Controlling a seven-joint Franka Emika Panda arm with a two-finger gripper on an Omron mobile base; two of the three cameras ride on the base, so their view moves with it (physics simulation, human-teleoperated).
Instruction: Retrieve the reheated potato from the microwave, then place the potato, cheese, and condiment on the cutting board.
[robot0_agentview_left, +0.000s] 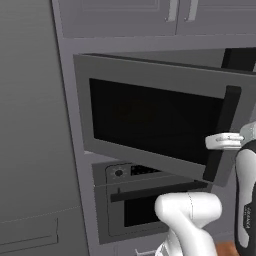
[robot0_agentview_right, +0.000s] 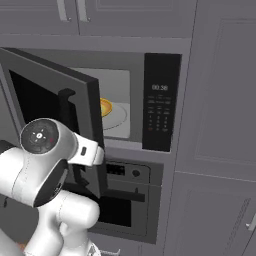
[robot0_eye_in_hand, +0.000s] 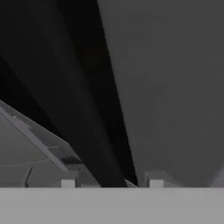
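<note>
Microwave (robot0_agentview_left: 150, 120) door swung out toward the base in the left base view, its dark glass facing the camera and its vertical black handle bar (robot0_agentview_left: 222, 135) at the far right edge; the arm's white wrist sits right at that bar, which reads as the hand at the handle after pulling the door open; below is the knobbed oven (robot0_agentview_left: 145, 205), shut, and a sliver of orange-brown wood at the bottom right corner.

Right base view: the door (robot0_agentview_right: 55, 110) stands partly open, hinged on the left, so the pale cavity is exposed; on the turntable plate (robot0_agentview_right: 117, 117) lies the potato (robot0_agentview_right: 105, 107), a tan-yellow lump half hidden by the door's edge, not yet taken out; the keypad strip (robot0_agentview_right: 161, 102) is to the right; the arm's elbow fills the lower left and the wrist reaches behind the door's handle.

Hand view: the two finger tips (robot0_eye_in_hand: 68, 181) rise at the bottom with a dark bar running down between them, grey door face to the right; the gripper (robot0_eye_in_hand: 109, 183) looks open wide about the handle, likely to back away from it and leave the door as it is.
</note>
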